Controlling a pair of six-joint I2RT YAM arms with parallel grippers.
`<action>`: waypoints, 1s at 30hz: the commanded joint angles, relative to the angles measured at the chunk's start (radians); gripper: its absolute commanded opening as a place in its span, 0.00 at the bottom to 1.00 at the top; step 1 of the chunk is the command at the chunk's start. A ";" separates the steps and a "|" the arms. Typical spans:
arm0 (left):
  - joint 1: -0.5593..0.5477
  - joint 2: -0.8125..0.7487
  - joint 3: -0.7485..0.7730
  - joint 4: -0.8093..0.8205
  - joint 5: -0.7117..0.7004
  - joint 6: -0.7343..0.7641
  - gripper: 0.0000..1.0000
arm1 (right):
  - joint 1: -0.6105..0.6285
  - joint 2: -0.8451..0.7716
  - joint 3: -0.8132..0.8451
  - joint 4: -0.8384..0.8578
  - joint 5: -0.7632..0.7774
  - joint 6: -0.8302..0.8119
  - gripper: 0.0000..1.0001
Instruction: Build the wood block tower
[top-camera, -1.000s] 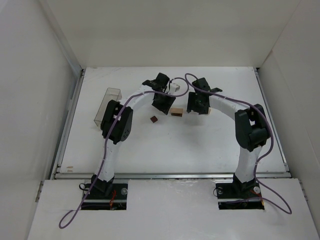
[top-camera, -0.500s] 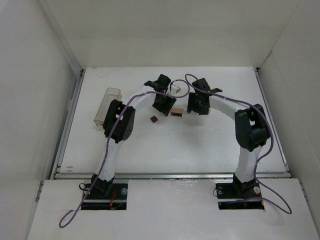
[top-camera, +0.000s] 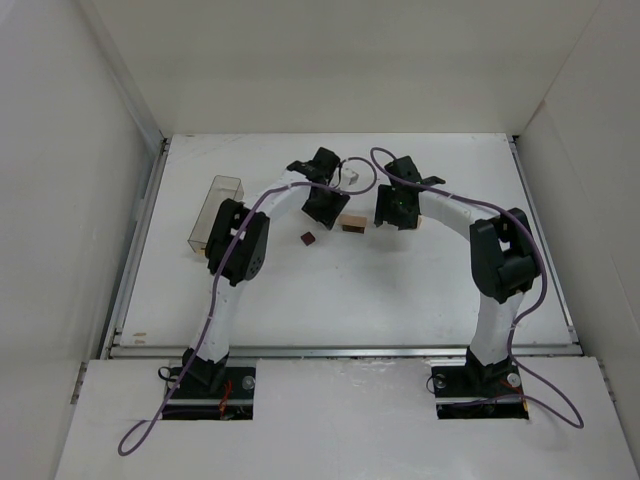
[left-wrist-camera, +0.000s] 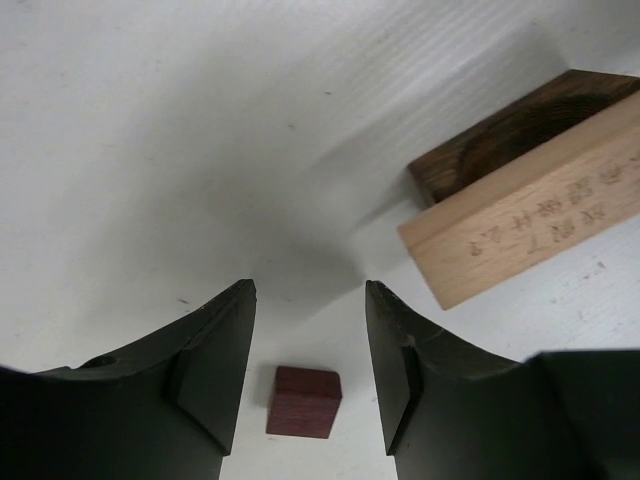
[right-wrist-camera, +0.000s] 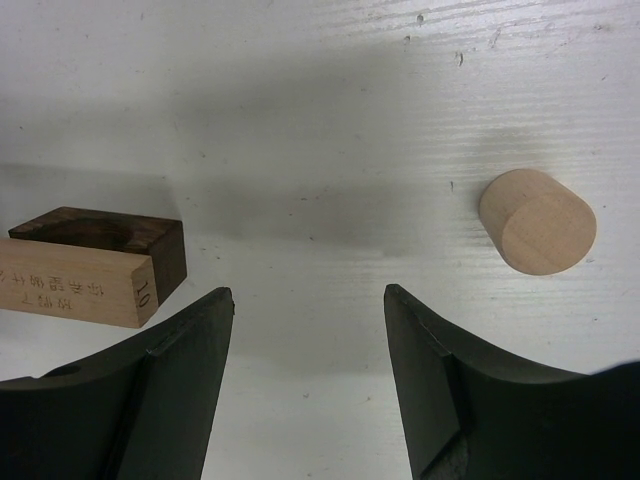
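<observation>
A small dark red-brown cube (left-wrist-camera: 303, 401) lies on the white table between my left gripper's (left-wrist-camera: 309, 290) open fingers, untouched; it also shows in the top view (top-camera: 309, 238). A tan slab (left-wrist-camera: 530, 225) lies on top of a dark brown block (left-wrist-camera: 500, 135), to the cube's right (top-camera: 352, 223). My left gripper (top-camera: 328, 212) hovers between cube and slab. My right gripper (right-wrist-camera: 308, 300) is open and empty over bare table. The slab (right-wrist-camera: 70, 283) and dark block (right-wrist-camera: 110, 235) are at its left, a pale beige cylinder (right-wrist-camera: 537, 221) at its right. In the top view the right gripper (top-camera: 398, 215) partly hides the cylinder (top-camera: 420, 222).
A clear plastic box (top-camera: 215, 212) stands at the table's left side beside my left arm's elbow. White walls close in the table on the left, back and right. A metal rail (top-camera: 340, 350) runs along the near edge.
My left arm's elbow has shifted a little to the right and its gripper has moved slightly. The blocks and the right arm have not moved.
</observation>
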 joint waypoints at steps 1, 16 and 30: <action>0.013 -0.053 0.033 0.019 -0.052 0.009 0.45 | -0.005 -0.042 0.003 0.028 0.001 -0.010 0.68; -0.006 -0.017 0.063 0.037 -0.001 -0.001 0.45 | -0.005 -0.042 0.003 0.028 -0.010 -0.010 0.68; -0.006 -0.017 0.053 0.037 0.037 -0.001 0.45 | -0.005 -0.042 0.003 0.028 -0.010 -0.010 0.68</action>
